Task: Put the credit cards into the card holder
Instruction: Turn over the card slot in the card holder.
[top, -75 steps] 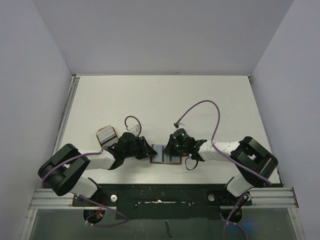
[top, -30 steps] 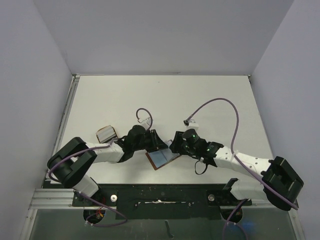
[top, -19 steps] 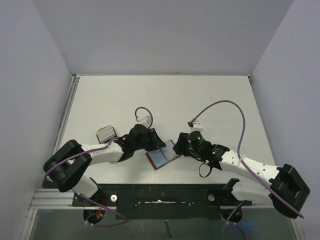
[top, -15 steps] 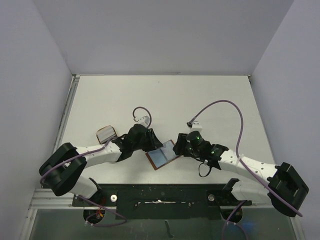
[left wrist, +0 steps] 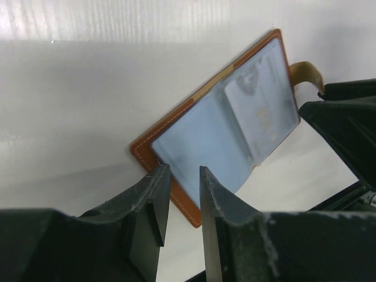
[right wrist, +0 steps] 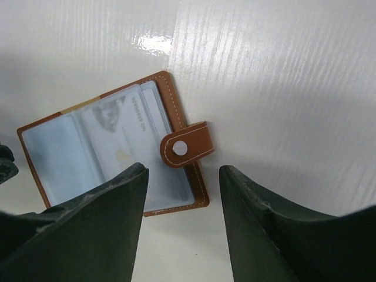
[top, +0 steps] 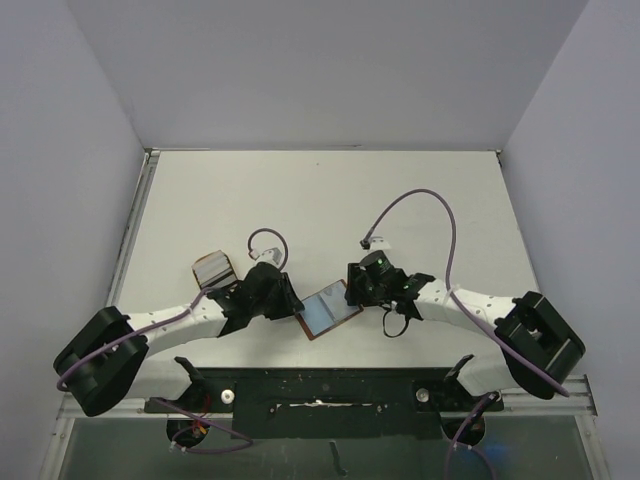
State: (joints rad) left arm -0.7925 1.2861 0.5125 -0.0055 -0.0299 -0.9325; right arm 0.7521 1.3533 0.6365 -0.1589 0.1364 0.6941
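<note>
Lying open on the white bench (top: pixel 320 200), the brown wallet (top: pixel 328 310) sits toward 6 o'clock of the bench centre. It is turned askew, with its pale blue inside facing up. A printed card (right wrist: pixel 120 132) shows through the clear sleeve on the half that carries the strap (right wrist: pixel 187 145). The strap, with its snap button, wraps round that half's outer edge, at 3 o'clock in the right wrist view.

The left end effector (left wrist: pixel 185 176) is at the wallet's 9 o'clock. It is released, with its jaws a narrow gap apart over the wallet's near corner; whether they touch it cannot be told. The right end effector (right wrist: pixel 182 170) is at the wallet's 2 o'clock, released, with jaws wide apart over the strap.

A tan box with cards in it stands at the wallet's 10 o'clock, well apart from it.
</note>
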